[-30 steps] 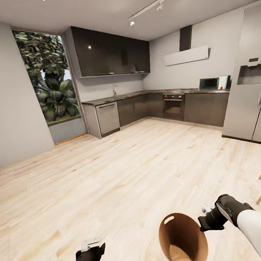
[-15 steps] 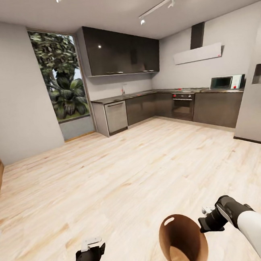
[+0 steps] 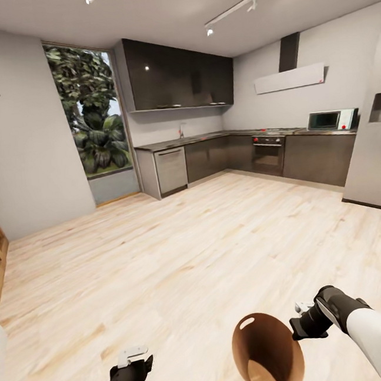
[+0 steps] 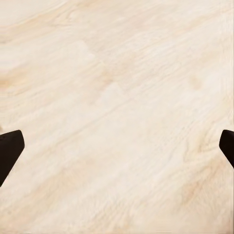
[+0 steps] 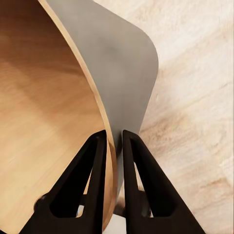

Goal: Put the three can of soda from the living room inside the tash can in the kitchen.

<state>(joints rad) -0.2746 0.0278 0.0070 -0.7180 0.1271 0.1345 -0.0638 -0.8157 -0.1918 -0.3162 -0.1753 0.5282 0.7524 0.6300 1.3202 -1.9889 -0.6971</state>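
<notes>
Right wrist view: my right gripper (image 5: 113,146) pinches the tash can (image 5: 53,97) rim; in the left wrist view, my left gripper (image 4: 117,151) spreads wide over bare floor (image 4: 122,73).

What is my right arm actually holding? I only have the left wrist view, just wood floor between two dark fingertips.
Observer: The right gripper has its fingers pinched on the wall of the trash can, one inside, one outside.
Operator: Is anything in the bin?
Observer: The part of the inside on show is bare brown, with no cans in it.
Operator: Where are we?
Observer: Facing the kitchen: dark cabinets, oven and microwave across the wood floor.
</notes>
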